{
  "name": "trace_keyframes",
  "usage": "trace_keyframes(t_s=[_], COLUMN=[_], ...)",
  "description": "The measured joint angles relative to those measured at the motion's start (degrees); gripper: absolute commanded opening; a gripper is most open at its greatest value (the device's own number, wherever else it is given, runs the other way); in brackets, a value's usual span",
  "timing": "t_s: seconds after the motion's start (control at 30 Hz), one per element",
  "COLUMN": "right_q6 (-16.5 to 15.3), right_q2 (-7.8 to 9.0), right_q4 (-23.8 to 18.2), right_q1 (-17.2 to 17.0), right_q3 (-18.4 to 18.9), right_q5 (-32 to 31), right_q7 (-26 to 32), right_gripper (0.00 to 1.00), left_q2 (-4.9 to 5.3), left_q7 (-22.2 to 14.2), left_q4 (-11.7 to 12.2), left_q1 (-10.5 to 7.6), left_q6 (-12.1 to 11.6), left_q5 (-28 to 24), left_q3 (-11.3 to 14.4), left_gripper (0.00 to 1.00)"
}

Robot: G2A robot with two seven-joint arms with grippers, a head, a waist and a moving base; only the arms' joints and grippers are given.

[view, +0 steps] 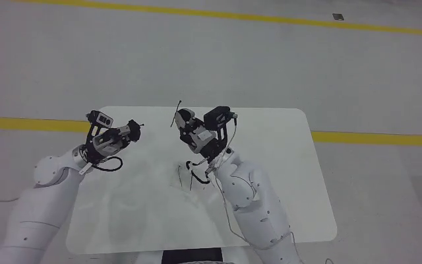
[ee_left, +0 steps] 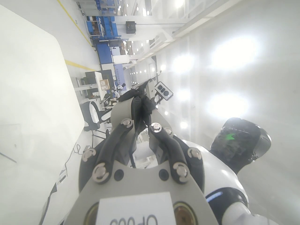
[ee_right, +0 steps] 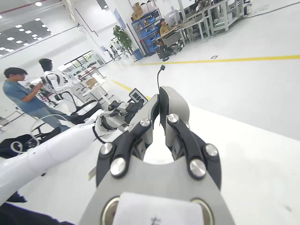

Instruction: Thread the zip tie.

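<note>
Thin plastic zip tie, smooth table

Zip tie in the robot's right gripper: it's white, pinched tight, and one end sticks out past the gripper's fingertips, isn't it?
Not quite. The zip tie is black, not white. The right wrist view shows it pinched in the shut right gripper, with one end sticking out beyond it.

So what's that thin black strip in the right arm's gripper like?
The zip tie is a thin black strip, plastic by its look, with a small blocky head at its free end. The right gripper is shut on it partway along. The head end sticks out beyond the gripper, slightly bowed, above the white table. Nothing else touches it.
</note>
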Motion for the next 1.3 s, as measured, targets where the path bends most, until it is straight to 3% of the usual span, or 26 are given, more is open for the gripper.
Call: trace_keyframes(t_s=[0.23, 0.4, 1.3], right_q6=[-0.7, -4.5, -5.1], right_q2=[0.88, 1.67, 1.76], right_q4=[-0.3, 0.4, 0.6], right_q1=[-2.8, -4.5, -4.5], right_q3=[1.2, 3.7, 4.1], right_q5=[-5.7, -4.8, -4.5], right_q7=[-5.7, -8.8, -9.1], right_gripper=[0.0, 0.0, 0.0], left_q2=[-3.4, -5.78, -5.86], left_q7=[7.5, 12.9, 13.2], left_q4=[-2.0, -3.3, -3.3], left_q1=[0.21, 0.44, 0.45], left_q6=[0.0, 0.0, 0.0], left_q5=[5.6, 10.9, 11.2], left_q3=[3.6, 6.4, 6.5], left_gripper=[0.0, 0.0, 0.0])
